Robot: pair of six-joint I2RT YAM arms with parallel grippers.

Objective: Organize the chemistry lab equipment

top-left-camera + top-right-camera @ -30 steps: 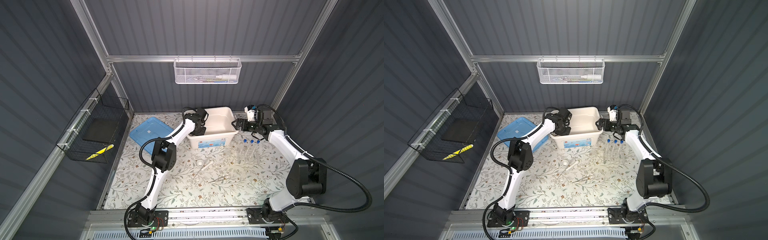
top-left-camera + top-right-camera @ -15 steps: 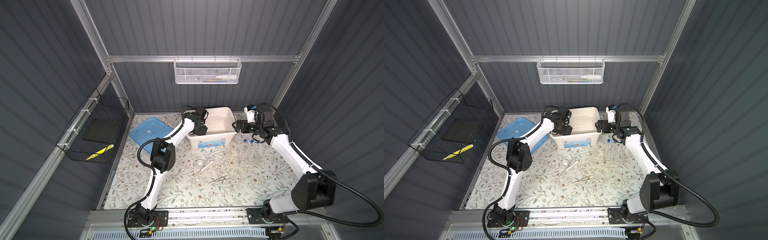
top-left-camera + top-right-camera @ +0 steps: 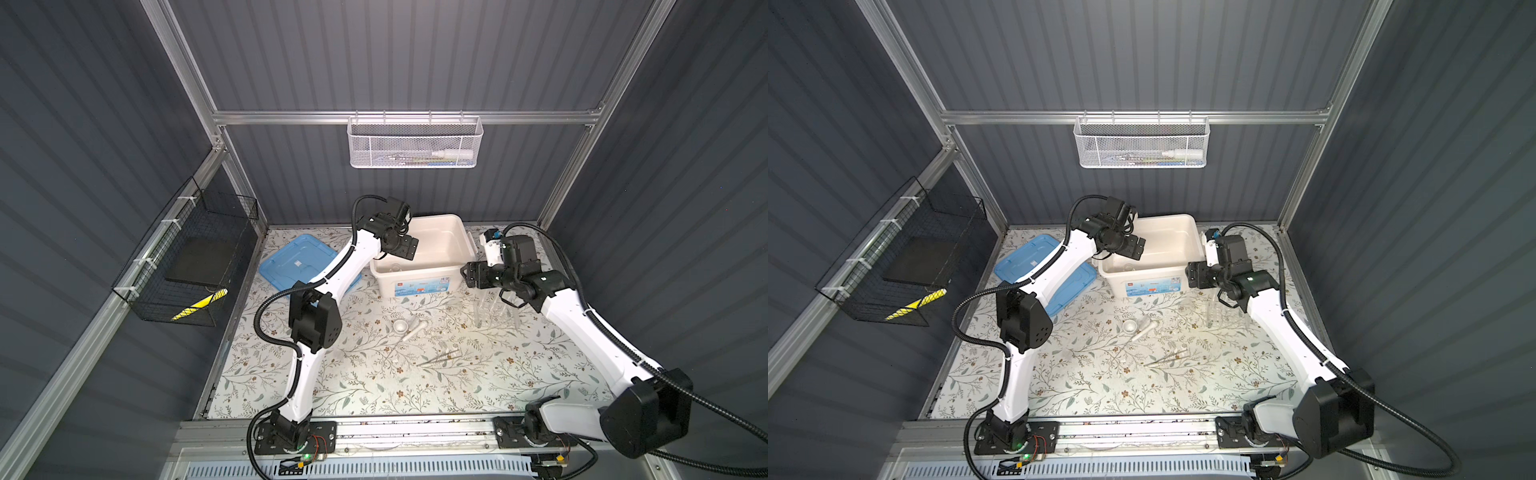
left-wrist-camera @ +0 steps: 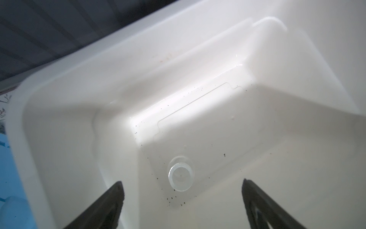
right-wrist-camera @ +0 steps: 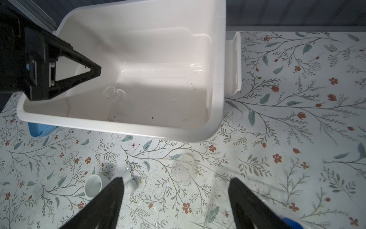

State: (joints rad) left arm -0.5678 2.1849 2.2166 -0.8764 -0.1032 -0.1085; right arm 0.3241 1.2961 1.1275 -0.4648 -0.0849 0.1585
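Grey ribbed walls close in a bench (image 3: 374, 382) covered in a floral sheet. In both top views a cream box (image 3: 390, 286) stands at upper centre, with its blue lid (image 3: 299, 259) lying flat just to its left. The left pincer (image 3: 409, 249) hangs over the box's left end and the right pincer (image 3: 465, 275) sits just off its right end. Mid-frame on the bench are the mortar (image 3: 400, 325) and, beside it, the pestle (image 3: 414, 330). The tweezers (image 3: 440, 357) lie a bit lower, and the clear rack (image 3: 494, 311) stands right of centre, under the right arm.

From the left wrist, the left pincer (image 4: 182, 180) has its jaws wide apart and nothing between them. Below it, a small clear vessel (image 4: 180, 176) rests on the box floor, with box wall (image 4: 59, 128) all around.

From the right wrist, the right pincer (image 5: 176, 178) is likewise spread and empty above the bench. The glass dish (image 5: 184, 170) lies flat at lower centre. The mortar (image 5: 94, 185) is at lower left and the rack (image 5: 215, 198) at lower right. A tube's blue cap (image 5: 291, 223) shows at the bottom edge. The vessel (image 5: 111, 93) shows faintly inside the box (image 5: 118, 126).
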